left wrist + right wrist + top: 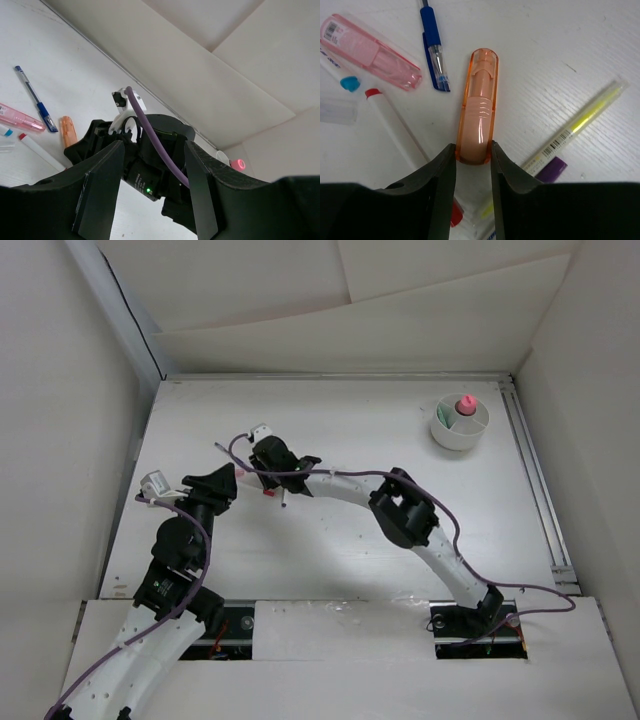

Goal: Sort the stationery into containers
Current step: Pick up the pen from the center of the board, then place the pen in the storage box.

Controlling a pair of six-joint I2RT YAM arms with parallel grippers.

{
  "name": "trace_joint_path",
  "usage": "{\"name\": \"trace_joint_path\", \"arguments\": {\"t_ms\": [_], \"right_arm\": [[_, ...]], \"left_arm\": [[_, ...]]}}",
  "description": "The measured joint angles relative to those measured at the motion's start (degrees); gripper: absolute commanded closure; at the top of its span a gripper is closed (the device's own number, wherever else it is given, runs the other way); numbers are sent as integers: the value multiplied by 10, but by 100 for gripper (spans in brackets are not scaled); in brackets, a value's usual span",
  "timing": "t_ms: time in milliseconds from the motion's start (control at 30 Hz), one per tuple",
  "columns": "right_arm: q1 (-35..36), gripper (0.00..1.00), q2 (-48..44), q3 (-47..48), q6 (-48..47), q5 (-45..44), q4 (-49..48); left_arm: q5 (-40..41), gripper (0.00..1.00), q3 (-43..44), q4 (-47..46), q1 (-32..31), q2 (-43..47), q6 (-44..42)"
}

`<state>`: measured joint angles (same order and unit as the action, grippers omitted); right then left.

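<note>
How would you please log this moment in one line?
right jaws: closed on translucent orange capsule-shaped plastic piece, on table | left jaws: open, empty | phase: grasp

Bright, soft, even light casts faint shadows, and a glare streak runs along the orange piece [479, 120].

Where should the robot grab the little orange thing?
Grip the orange piece at its near end, across its narrow sides, coming from above: it lies flat and slim, the blue pen close beside. The right gripper pinches it there.
</note>
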<state>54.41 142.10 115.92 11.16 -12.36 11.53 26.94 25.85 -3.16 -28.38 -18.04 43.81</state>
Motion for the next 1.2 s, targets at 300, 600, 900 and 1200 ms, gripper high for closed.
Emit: {"name": "trace_joint_path", "arguments": {"t_ms": [300, 600, 900, 1200], "right_arm": [[-1, 84, -94, -100, 17, -10, -29], [-39, 84, -261, -232, 28, 6, -97], [-89, 85, -442, -435, 22, 8, -126], [-107, 85, -581, -594, 17, 30, -123]], "left_arm": [[0, 52, 0, 0, 0, 0, 0], [-6, 49, 0, -10, 0, -17, -1], [-125, 59, 92, -27, 0, -287, -22], [-278, 53, 138, -82, 0, -443, -22]]}}
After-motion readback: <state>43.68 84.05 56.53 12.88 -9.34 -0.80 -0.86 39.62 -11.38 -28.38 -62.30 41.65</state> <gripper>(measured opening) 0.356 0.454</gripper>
